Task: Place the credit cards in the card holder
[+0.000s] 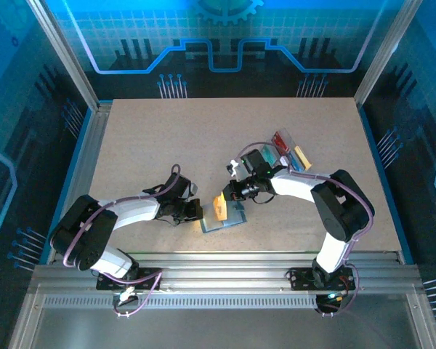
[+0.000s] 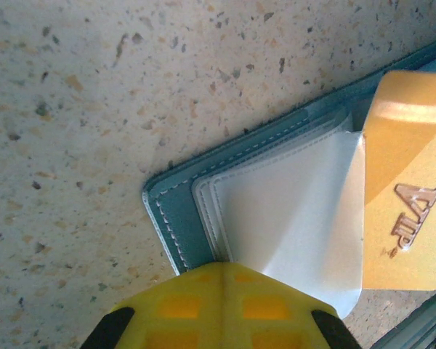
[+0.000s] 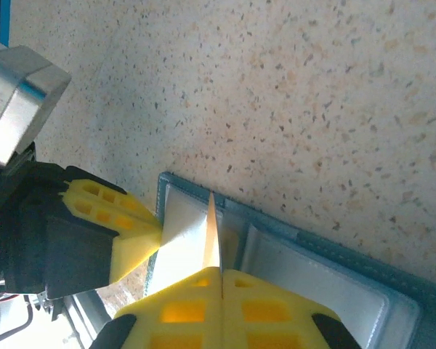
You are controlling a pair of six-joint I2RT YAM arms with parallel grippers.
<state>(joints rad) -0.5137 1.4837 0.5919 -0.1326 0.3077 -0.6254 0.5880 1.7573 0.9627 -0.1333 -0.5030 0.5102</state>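
Observation:
The slate-blue card holder (image 1: 231,221) lies open on the table between the two arms. My left gripper (image 1: 197,211) is shut on its pale inner pocket flap (image 2: 291,218), pinching the flap at the wallet's edge (image 2: 176,222). My right gripper (image 1: 231,195) is shut on a yellow credit card (image 1: 219,206). It holds the card on edge over the wallet's left pocket (image 3: 182,225), where the card (image 3: 212,236) looks like a thin blade. In the left wrist view that card (image 2: 407,174) shows raised "VIP" letters. More credit cards, red (image 1: 280,137) and yellow (image 1: 303,157), lie in a tray.
A clear plastic tray (image 1: 289,151) sits behind and to the right of the wallet, close to the right forearm. The metal rail of the table's near edge (image 1: 218,262) runs just in front of the wallet. Open tabletop lies to the far left and back.

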